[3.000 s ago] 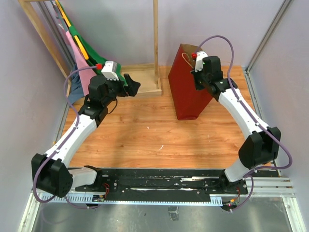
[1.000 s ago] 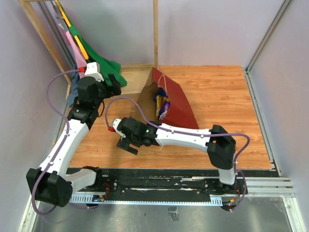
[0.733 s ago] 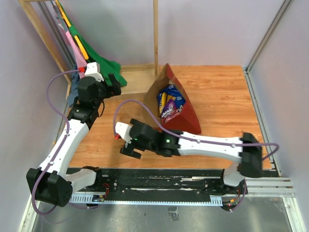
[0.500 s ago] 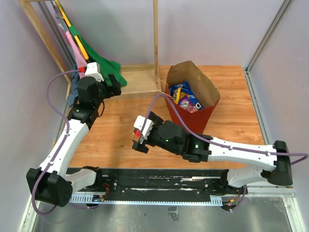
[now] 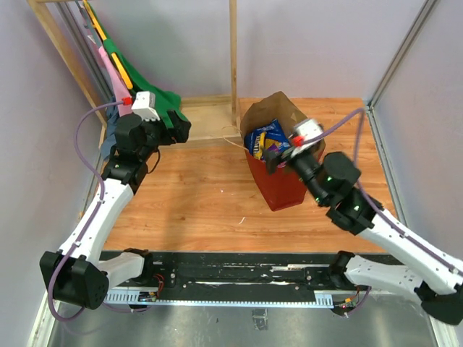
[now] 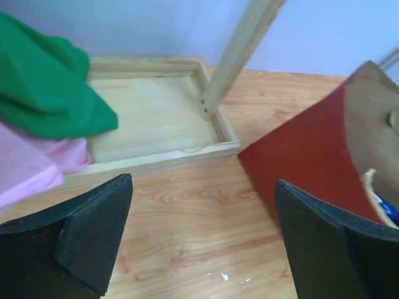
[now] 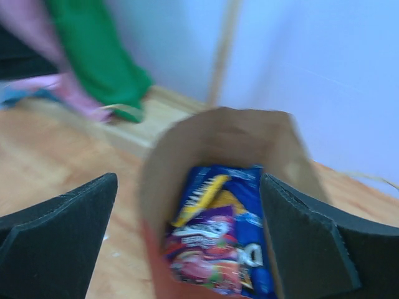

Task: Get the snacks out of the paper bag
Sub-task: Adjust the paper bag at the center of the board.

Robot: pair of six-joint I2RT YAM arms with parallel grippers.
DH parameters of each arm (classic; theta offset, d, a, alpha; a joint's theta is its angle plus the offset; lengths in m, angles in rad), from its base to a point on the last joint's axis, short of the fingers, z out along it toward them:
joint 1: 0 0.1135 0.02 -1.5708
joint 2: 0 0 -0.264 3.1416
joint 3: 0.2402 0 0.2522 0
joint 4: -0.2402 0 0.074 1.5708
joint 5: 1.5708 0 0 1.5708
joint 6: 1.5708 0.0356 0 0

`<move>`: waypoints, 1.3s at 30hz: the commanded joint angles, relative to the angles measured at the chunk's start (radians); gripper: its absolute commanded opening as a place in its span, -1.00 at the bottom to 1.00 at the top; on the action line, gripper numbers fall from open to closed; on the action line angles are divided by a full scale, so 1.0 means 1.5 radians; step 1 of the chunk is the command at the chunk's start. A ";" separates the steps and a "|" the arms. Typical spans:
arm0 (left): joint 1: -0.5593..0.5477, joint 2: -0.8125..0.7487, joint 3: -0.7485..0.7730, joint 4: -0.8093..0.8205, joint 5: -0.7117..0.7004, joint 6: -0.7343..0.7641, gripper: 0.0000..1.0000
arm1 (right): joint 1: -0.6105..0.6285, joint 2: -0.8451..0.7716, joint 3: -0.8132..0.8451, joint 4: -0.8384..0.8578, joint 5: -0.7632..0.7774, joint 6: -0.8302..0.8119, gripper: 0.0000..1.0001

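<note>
right end effector, jaws apart, is nearer: doritos bag stands upright in paper bag, seemingly just ahead.

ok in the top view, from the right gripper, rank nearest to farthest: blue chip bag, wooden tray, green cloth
From the right gripper:
1. blue chip bag, inside the paper bag, right beside it
2. wooden tray, left of the bag
3. green cloth, far left
</note>
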 commanded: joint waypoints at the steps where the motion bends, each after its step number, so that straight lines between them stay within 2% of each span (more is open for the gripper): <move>1: 0.004 -0.003 -0.008 0.063 0.101 -0.013 0.99 | -0.192 0.006 0.041 -0.100 0.012 0.164 0.97; 5: 0.004 0.001 -0.012 0.070 0.099 -0.015 0.99 | -0.420 0.037 0.063 -0.151 -0.088 0.316 0.97; 9: 0.003 0.005 -0.010 0.067 0.099 -0.009 0.99 | -0.558 0.094 0.075 -0.117 -0.178 0.367 0.97; 14: 0.003 0.008 -0.011 0.068 0.091 -0.001 0.99 | -0.610 0.183 0.157 -0.133 -0.263 0.349 0.95; 20: 0.003 0.007 -0.011 0.064 0.092 0.007 0.99 | -0.629 0.252 0.208 -0.140 -0.299 0.368 0.57; 26: 0.003 -0.003 -0.012 0.052 0.078 0.018 0.99 | -0.629 0.271 0.194 -0.126 -0.295 0.379 0.38; 31: 0.003 -0.002 -0.013 0.056 0.080 0.017 0.99 | -0.629 0.282 0.207 -0.137 -0.284 0.367 0.10; 33: 0.004 -0.001 -0.013 0.056 0.080 0.017 0.99 | -0.629 0.284 0.210 -0.136 -0.277 0.363 -0.07; 36: 0.003 -0.002 -0.012 0.055 0.080 0.017 0.99 | -0.630 0.288 0.220 -0.140 -0.275 0.361 -0.45; 38: 0.004 -0.003 -0.012 0.053 0.080 0.018 0.99 | -0.630 0.292 0.230 -0.141 -0.282 0.361 -0.88; 39: 0.003 -0.004 -0.012 0.053 0.079 0.019 0.99 | -0.629 0.293 0.234 -0.142 -0.287 0.362 -0.97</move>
